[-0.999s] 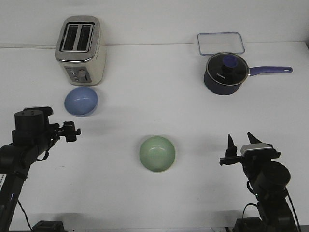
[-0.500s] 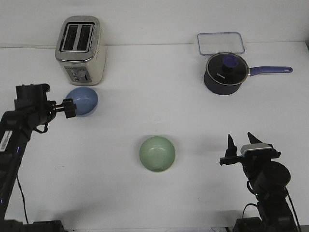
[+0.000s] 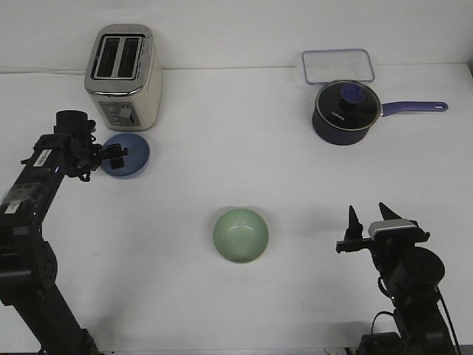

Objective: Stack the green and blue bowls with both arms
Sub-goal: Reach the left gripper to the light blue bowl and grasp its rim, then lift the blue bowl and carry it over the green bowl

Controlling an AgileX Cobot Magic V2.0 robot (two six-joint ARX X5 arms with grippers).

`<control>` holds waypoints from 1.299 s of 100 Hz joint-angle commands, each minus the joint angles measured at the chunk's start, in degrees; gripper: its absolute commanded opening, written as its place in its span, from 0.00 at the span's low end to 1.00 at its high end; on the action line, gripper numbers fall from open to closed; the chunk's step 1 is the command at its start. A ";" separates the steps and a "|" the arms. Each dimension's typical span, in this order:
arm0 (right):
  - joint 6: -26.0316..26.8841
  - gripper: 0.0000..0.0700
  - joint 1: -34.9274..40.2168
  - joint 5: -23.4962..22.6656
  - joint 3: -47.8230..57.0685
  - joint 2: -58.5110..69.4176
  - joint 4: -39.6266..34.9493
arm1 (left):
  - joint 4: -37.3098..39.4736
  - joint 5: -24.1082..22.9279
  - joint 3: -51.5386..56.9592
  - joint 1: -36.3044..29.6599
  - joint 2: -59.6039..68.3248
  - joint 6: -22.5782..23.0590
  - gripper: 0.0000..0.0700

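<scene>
The blue bowl [image 3: 131,154] is seen just in front of the toaster [image 3: 123,76], with the left gripper [image 3: 117,156] positioned over its near-left rim; whether that claw is parted or clamped cannot be told. The green bowl [image 3: 241,235] lies well apart at the table's [image 3: 236,133] centre. The right gripper [image 3: 369,217] is held nearly level, fingers spread, holding nothing. A navy saucepan [image 3: 346,112] is set far right.

Left claw [image 3: 117,157] hangs over the blue bowl [image 3: 133,154] by the toaster [image 3: 123,75] — green bowl [image 3: 241,235] mid-tabletop, right claw [image 3: 369,220] apart, fingers spread.
</scene>
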 commanded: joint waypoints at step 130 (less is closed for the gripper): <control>0.42 0.64 0.09 0.00 0.61 0.02 0.70 | -13.14 14.84 -0.35 -33.90 -21.97 -2.03 0.01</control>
